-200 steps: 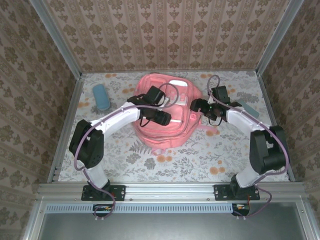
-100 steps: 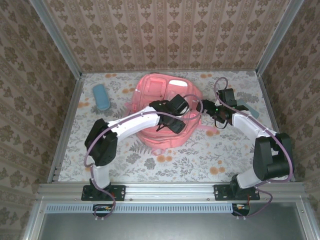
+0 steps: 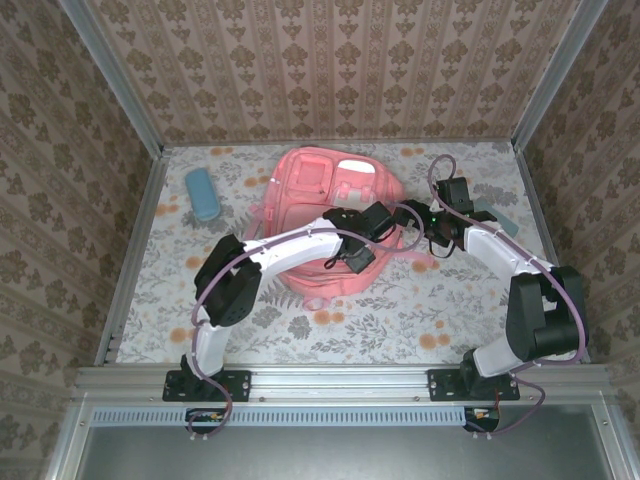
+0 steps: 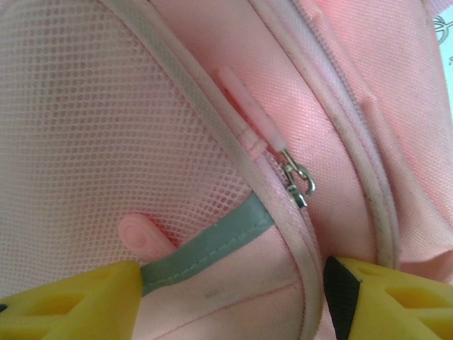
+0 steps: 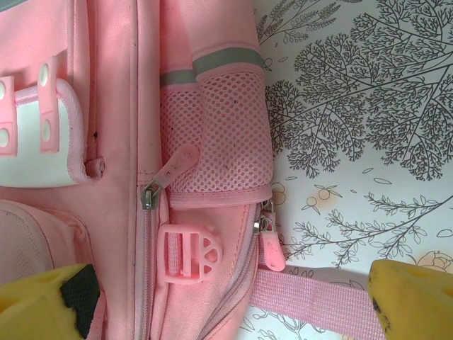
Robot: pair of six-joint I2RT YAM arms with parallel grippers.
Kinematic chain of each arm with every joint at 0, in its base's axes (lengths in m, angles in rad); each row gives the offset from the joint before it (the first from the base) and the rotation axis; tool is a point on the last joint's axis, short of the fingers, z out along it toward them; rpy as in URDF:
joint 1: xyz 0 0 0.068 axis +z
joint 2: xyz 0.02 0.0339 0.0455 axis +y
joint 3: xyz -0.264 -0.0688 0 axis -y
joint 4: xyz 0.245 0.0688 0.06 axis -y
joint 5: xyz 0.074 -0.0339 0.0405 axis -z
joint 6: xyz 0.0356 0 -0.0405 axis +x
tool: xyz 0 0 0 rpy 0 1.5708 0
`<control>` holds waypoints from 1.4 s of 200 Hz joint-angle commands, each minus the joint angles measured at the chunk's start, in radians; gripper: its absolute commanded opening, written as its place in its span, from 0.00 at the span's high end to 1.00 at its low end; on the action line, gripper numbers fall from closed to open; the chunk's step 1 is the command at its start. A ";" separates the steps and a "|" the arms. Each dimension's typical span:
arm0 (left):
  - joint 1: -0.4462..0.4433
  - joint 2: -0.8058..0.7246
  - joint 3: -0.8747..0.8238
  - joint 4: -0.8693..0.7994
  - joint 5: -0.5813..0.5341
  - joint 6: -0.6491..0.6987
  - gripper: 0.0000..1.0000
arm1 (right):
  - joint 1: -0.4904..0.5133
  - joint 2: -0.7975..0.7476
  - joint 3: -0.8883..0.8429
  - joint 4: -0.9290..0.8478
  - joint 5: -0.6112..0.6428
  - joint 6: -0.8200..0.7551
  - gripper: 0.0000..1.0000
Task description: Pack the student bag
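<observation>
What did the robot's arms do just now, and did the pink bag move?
The left arm moved a little rightward over the student bag, its gripper open over a zip pull. The right gripper shifted slightly right, open. Nothing was grabbed or dropped. The bag and the blue case stayed put.

Flat on table (image 3: 380,320), centre toward rear: student bag (image 3: 315,190). Well apart to its left, near rear-left corner: case (image 3: 202,193). Over bag's near right part: left gripper (image 4: 233,297), zip pull (image 4: 248,117) just ahead of fingers. At bag's right edge: right gripper (image 5: 226,297), above side mesh pocket (image 5: 219,134) and buckle (image 5: 187,255); strap (image 5: 311,297) on table beside bag
</observation>
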 commanded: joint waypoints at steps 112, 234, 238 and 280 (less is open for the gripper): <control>0.000 -0.177 -0.091 0.107 -0.155 0.091 0.92 | -0.005 0.120 0.091 0.131 -0.336 -0.094 0.10; 0.045 -0.360 -0.257 0.248 -0.148 0.082 0.96 | -0.001 0.380 0.298 0.129 -0.620 -0.187 0.12; 0.044 -0.360 -0.258 0.249 -0.148 0.083 0.96 | -0.001 0.382 0.301 0.123 -0.627 -0.195 0.11; 0.050 -0.361 -0.258 0.260 -0.145 0.085 0.96 | 0.015 0.459 0.381 0.009 -0.752 -0.330 0.07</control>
